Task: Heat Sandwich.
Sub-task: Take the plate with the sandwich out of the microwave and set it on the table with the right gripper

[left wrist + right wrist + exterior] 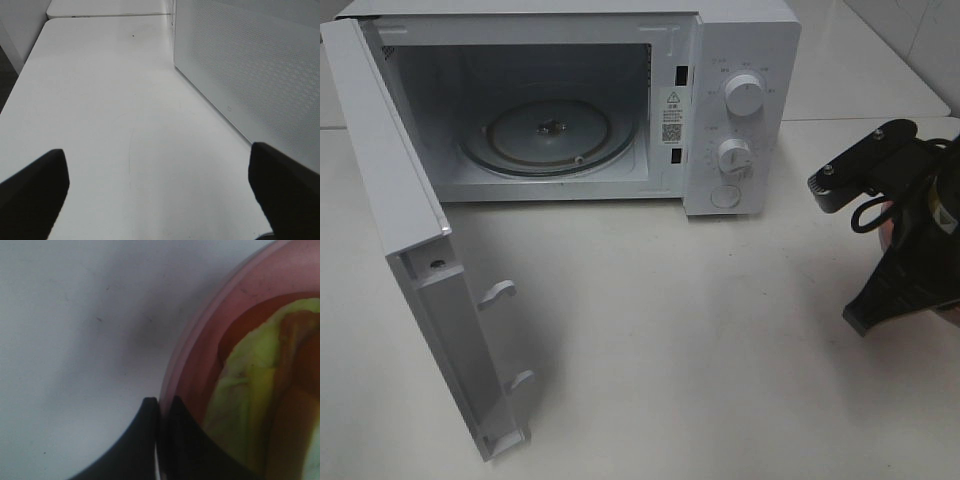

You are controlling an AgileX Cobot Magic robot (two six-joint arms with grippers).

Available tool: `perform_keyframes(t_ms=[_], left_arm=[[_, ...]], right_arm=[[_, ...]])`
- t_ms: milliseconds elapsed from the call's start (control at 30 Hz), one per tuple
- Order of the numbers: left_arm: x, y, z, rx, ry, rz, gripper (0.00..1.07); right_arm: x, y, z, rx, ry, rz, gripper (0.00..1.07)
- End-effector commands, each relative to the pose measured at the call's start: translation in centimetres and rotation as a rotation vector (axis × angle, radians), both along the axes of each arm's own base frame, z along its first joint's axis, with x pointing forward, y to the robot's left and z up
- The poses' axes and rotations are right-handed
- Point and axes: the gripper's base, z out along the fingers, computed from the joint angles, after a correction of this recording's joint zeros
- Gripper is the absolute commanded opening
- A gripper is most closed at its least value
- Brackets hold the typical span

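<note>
The sandwich shows pale yellow-green lettuce and reddish filling. It lies on the round pink plate, seen close up in the right wrist view. My right gripper is shut on the plate's rim, one finger outside and one finger inside. In the high view my right arm is at the right edge of the table and hides the plate. My left gripper is open and empty over bare table, beside the microwave's side wall. It is out of the high view.
The white microwave stands at the back. Its door is swung wide open to the left and reaches toward the table's front. The glass turntable inside is bare. The white table spreads in front.
</note>
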Motion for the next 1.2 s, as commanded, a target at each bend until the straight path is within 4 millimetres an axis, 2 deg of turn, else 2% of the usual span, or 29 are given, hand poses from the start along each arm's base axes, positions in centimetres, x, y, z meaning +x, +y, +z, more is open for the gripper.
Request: perform_keyframes(t_ms=[33,267,467,700,1200], left_arm=[[-0.2,0.0,-0.1,0.000,-0.025,0.004,0.92],[-0.2,0.0,-0.1,0.000,-0.025,0.004,0.92],[-0.2,0.0,-0.1,0.000,-0.025,0.004,0.92],[-0.2,0.0,-0.1,0.000,-0.025,0.004,0.92],[-0.2,0.0,-0.1,0.000,-0.025,0.004,0.92]], right_arm=[[1.6,-0.9,0.2,-0.029,-0.026,-0.076,0.01],[3.0,-1.8,-0.3,-0.033,-0.032,-0.152,0.01],[3.9,-2.9,-1.5,-0.060,0.006,-0.193,0.01],[5.0,-3.9,-2.7,-0.015,-0.016,-0.241,0.01],[6.2,-3.5,-6.1,-0.002,0.016,-0.250,0.01]])
